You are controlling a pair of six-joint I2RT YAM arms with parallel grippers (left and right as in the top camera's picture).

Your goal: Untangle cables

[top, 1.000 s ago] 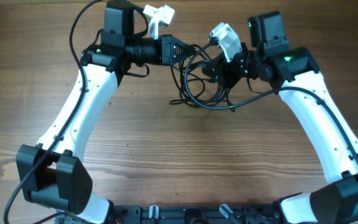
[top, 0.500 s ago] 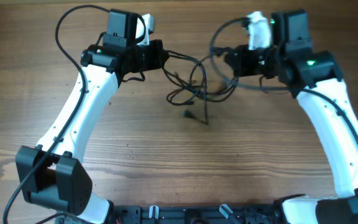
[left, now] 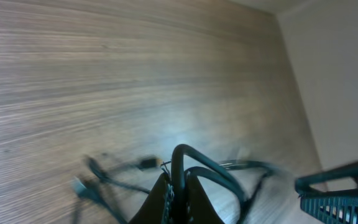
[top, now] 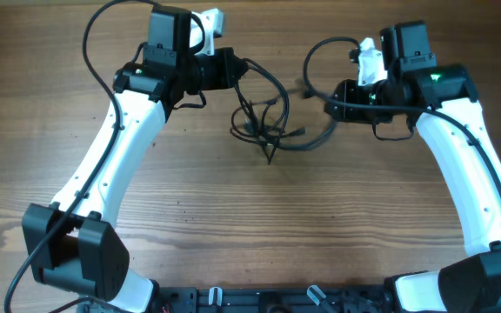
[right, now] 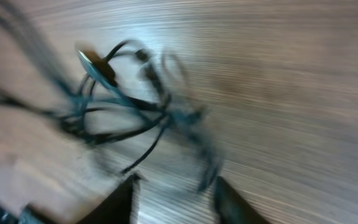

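Left gripper point(left: 178, 190) sits near the middle of the table point(top: 233, 226), raised off the wood, jaws pinched tight on one black strand; the wrist view shows that strand arching up out of the fingertips in a small loop. It likely holds this one cord as an anchor, so the rest can be pulled away from a fixed end. From there the strand sags down and right into the cables point(top: 263, 126), a loose knot of thin black loops between the two arms, partly hanging from the left grip and partly lying on the wood, with a plug end poking out at the bottom. One longer cord point(top: 307, 143) runs out of the knot to the right along the table toward the other arm; whether it touches that arm is unclear from above. Right gripper point(right: 174, 190) is on the far-right side, pointed back at the knot, its fingers set apart with bare wood between them and nothing gripped. Its wrist view is motion-blurred, so fine contact can't be judged. Judgement: the knot is loosened but not separated, and the right hand looks ready for a fresh grab on a loop or plug.
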